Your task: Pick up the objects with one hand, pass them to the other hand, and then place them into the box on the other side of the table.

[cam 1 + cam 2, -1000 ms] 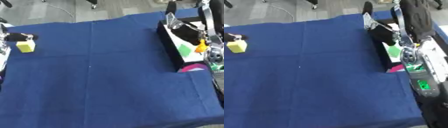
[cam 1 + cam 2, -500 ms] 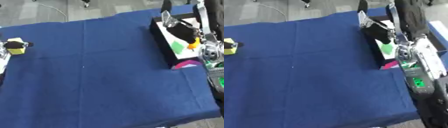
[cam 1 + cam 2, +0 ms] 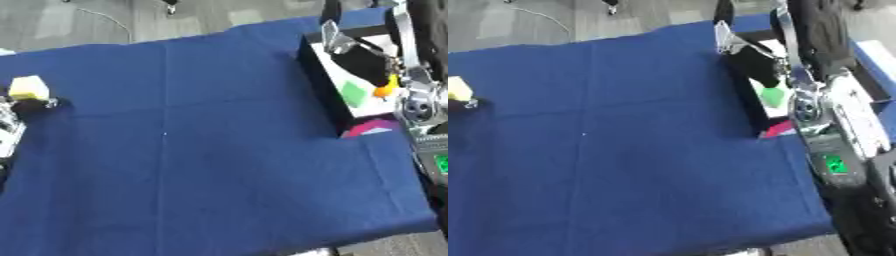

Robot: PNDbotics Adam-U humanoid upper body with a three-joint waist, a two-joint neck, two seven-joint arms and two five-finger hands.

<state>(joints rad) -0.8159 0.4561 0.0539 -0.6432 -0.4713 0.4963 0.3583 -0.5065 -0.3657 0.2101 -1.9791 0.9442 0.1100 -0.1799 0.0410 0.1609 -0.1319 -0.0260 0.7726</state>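
Blue cloth-covered surface seen from above, with an open black-walled box at its right edge holding a green flat piece, a small orange item and a pink piece. The right hand is raised beside the box, its fingers dark and indistinct, so their state cannot be told. At the left edge, the left hand is beside a pale yellow block on the table; whether its fingers clasp the block cannot be told.
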